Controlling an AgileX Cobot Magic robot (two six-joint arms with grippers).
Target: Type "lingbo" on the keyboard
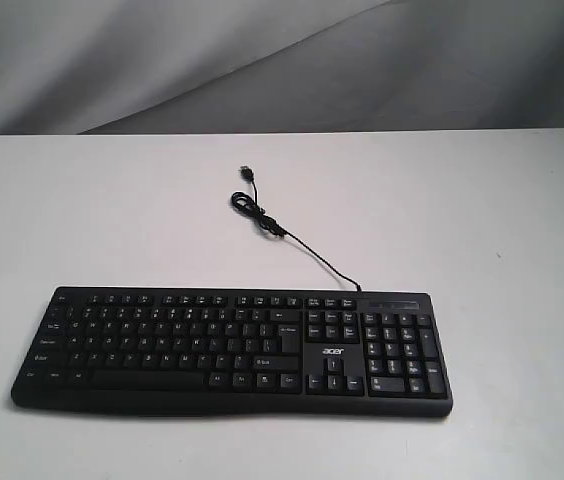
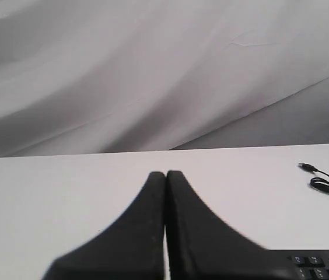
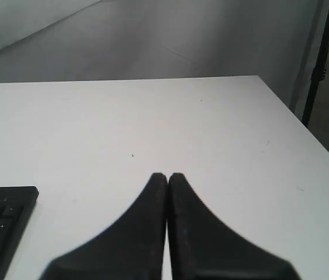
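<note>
Pressing together, left fingers [image 2: 141,233] and right fingers [image 3: 141,233] hold nothing, off the keyboard [image 1: 162,340].

A white table [image 1: 522,200] stands before a wrinkled grey cloth backdrop [image 1: 262,60]; a dark pole [image 3: 321,70] stands off its edge.

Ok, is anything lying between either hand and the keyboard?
Nothing visible does. The left hand and right hand are both shut, above bare white table beside the keyboard, one off each end. Its cable trails away from the far edge, not across the keys.
</note>
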